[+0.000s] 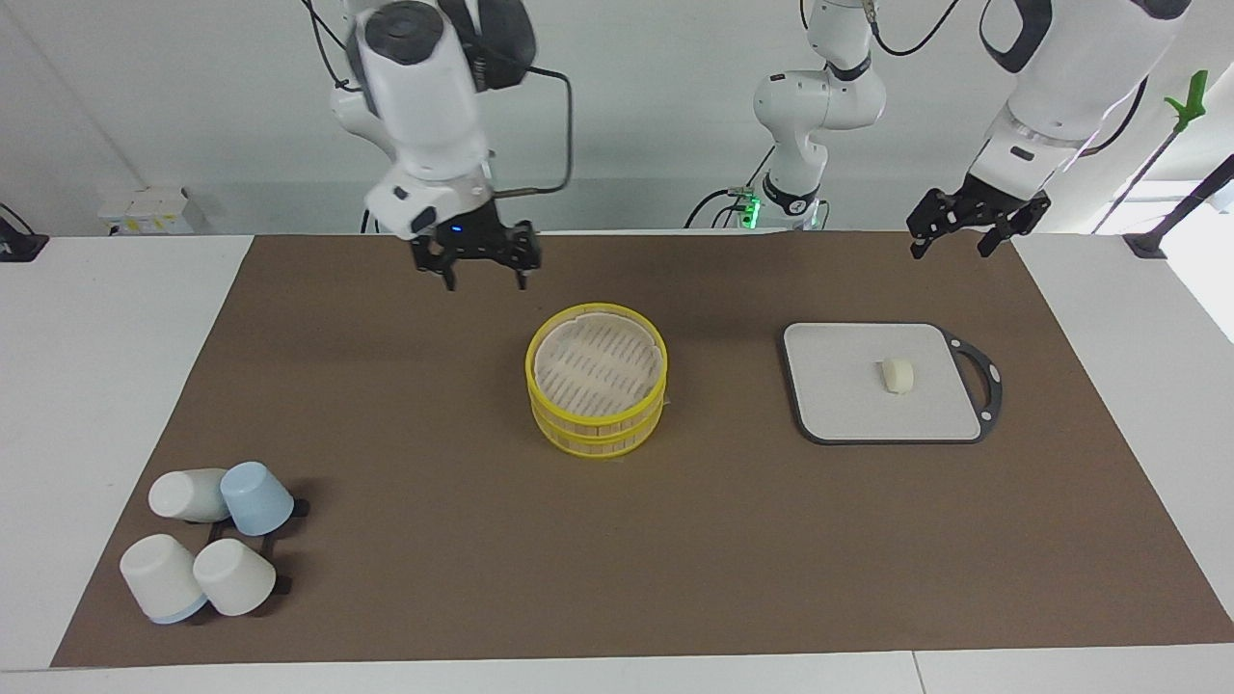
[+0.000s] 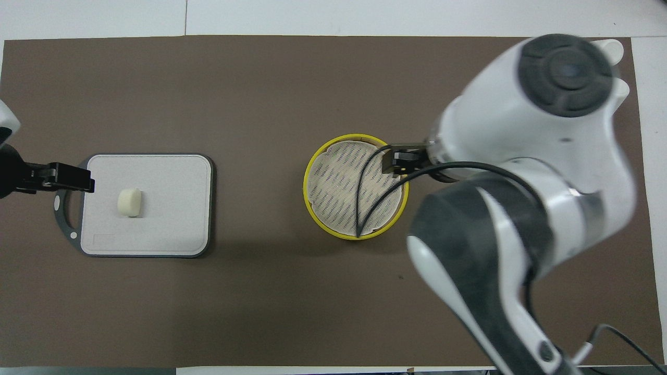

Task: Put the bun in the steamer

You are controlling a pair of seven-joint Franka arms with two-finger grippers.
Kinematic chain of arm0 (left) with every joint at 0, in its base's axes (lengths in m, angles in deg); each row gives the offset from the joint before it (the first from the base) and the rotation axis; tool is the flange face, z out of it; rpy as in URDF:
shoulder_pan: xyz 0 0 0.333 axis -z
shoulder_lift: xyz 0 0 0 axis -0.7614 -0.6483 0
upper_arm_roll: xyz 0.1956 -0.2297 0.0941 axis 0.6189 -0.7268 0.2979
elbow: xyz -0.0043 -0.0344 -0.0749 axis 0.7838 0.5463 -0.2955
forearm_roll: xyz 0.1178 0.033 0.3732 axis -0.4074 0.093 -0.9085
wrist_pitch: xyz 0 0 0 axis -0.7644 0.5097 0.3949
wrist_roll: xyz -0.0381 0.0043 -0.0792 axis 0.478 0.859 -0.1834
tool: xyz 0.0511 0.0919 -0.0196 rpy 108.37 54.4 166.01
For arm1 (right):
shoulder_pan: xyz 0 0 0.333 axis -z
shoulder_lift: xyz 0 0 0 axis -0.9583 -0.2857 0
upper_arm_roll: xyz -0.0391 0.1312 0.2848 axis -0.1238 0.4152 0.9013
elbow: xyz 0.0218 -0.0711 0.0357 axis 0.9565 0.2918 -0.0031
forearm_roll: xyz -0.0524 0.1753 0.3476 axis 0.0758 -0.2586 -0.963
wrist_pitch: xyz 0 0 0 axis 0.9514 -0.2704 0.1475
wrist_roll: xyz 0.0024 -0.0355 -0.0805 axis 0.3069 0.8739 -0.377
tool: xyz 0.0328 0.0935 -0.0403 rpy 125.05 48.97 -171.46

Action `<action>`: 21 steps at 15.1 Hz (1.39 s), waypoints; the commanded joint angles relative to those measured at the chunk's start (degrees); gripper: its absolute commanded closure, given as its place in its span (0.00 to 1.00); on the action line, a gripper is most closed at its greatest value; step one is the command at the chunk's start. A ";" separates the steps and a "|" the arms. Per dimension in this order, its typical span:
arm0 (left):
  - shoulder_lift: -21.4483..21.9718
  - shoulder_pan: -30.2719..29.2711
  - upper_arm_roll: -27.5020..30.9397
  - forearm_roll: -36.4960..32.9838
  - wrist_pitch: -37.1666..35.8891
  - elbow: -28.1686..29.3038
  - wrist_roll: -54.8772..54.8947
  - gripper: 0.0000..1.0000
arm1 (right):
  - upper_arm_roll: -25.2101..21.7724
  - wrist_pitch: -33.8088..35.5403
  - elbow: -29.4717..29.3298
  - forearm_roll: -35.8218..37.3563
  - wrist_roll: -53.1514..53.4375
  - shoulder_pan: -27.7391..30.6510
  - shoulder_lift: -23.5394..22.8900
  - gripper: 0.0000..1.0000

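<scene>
Cream bun (image 1: 898, 375) on board (image 1: 829, 405), untouched; left tool (image 1: 954, 231) raised above board's handle end, fingers apart.

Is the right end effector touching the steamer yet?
Apart. In the facing view the right end effector hangs in the air near the steamer, with bare mat showing between its fingertips and the yellow rim.

No text, brand, number or sign can be read anywhere in either view. The grey rectangular cutting board with its dark rim (image 2: 172, 208) carries a faint oblong mark near its 7 o'clock corner in the overhead view, but whatever stands in it is too small to make out.
</scene>
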 commanded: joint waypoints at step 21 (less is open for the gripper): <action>-14.05 -4.17 0.43 0.30 31.66 18.36 10.25 0.66 | 0.00 -24.67 7.92 4.81 11.64 -12.30 -10.73 1.00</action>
